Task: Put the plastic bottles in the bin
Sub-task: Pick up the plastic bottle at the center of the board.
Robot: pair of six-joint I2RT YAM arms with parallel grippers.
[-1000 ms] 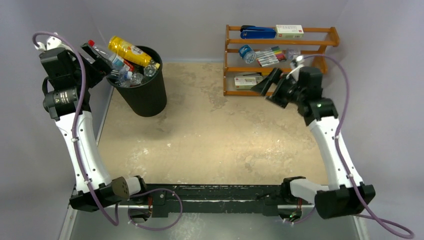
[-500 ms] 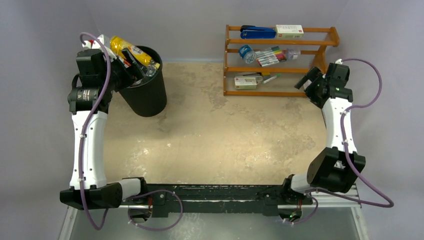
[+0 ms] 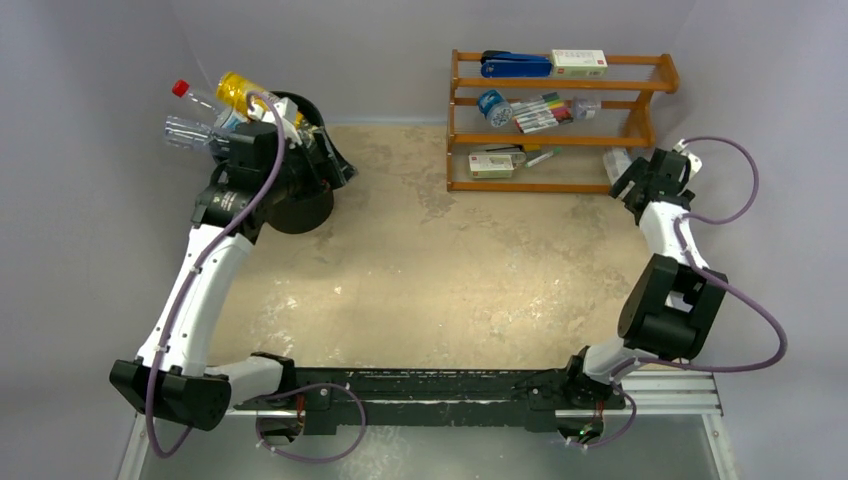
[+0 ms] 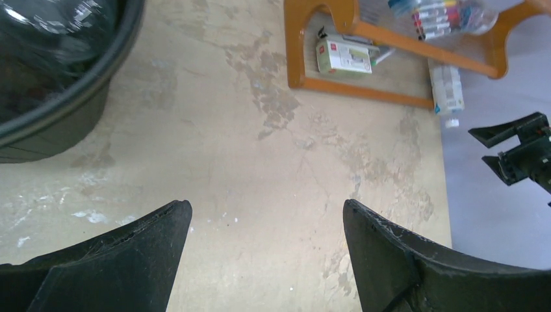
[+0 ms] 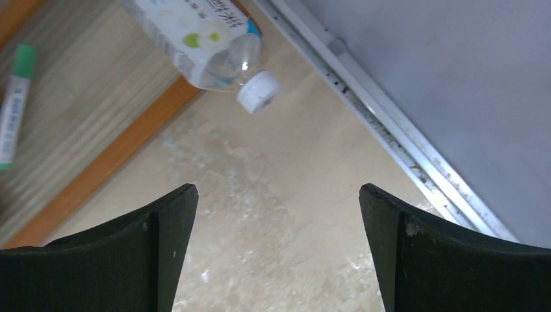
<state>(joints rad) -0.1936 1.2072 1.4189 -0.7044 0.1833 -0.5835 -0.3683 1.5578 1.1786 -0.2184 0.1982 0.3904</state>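
Bottles point(image 3: 200, 130) fill the black bin point(image 4: 65, 120) at the far left of the surface point(image 4: 260, 162); a yellow bottle point(image 3: 238, 88) and a red-capped clear bottle point(image 3: 188, 94) poke above its rim. The left tool point(image 4: 266, 214) hangs just right of the bin, fingers spread wide and empty. 1 white-capped bottle point(image 5: 208, 32) lies on its side on the surface, against the right end of the orange rack point(image 4: 364, 91). The right tool point(image 5: 278, 195) hovers near its cap, fingers spread, holding nothing.
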